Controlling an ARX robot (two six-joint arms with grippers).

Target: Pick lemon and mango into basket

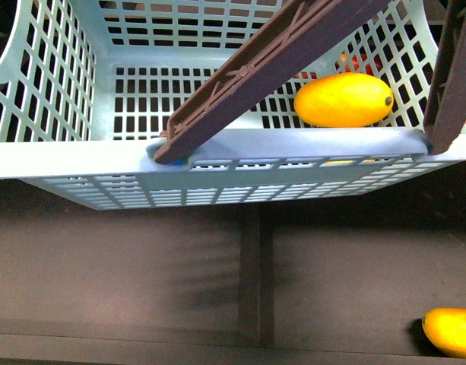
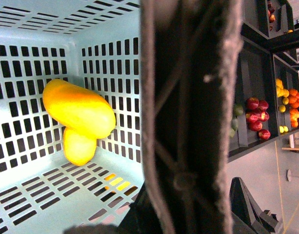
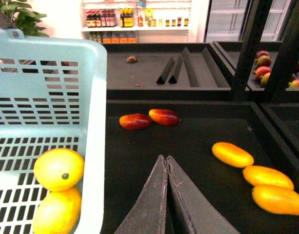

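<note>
Two yellow fruits lie in the light aqua-teal slotted plastic basket (image 3: pixel 93 122): the elongated smooth yellow-orange mango (image 3: pixel 58 168) resting against the small bright-yellow oval lemon (image 3: pixel 56 212), both in its right corner. My right gripper (image 3: pixel 166 161) hangs outside, fingertips pressed together on nothing, above a dark bin holding three loose yellow mangoes (image 3: pixel 232 154). Whether my left gripper is open or closed I cannot tell; a brown ribbed handle (image 2: pixel 188 117) blocks its view. Loading looks done to me, so I would simply back away without bumping the rim.
</note>
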